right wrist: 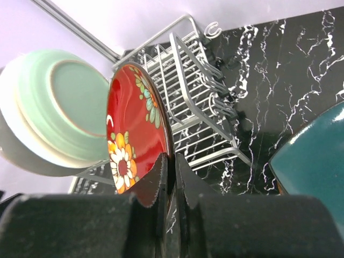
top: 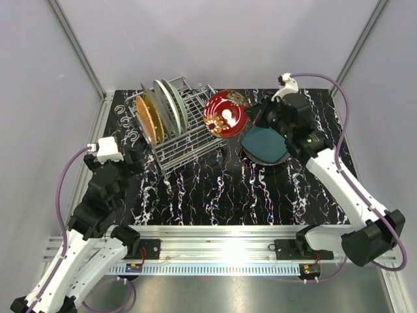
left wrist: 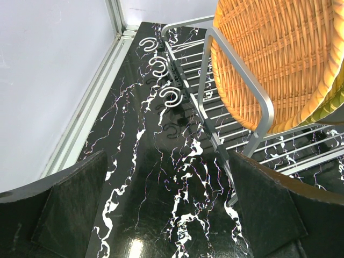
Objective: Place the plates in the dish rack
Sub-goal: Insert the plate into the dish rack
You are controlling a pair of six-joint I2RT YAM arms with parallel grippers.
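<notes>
**A:** Where is the red round plate with the flower pattern [top: 225,113]?

**B:** It is up off the bench, on edge and tilted, just beside the right end of the silver wire dish rack [top: 195,130]. The right gripper [right wrist: 169,161] is clamped on its rim, one finger against each face.

**A:** Does the plate touch the rack?

**B:** I cannot tell from either view.

**A:** And the left gripper [left wrist: 167,161]?

**B:** Its jaws are spread wide with nothing between them. It hangs over the black, white-veined bench [top: 215,195], just beside the rack's left end.

**A:** What stands in the rack?

**B:** The orange woven round plate [left wrist: 279,54] is upright at the left end, close to the left gripper. More pale plates stand behind it. The pale blue-green round plate [right wrist: 70,107] is the last of them and the nearest to the red one.

**A:** Is any plate lying down?

**B:** The dark teal square plate [top: 266,145] lies flat on another plate on the bench under the right arm, near the rack's right end.
</notes>
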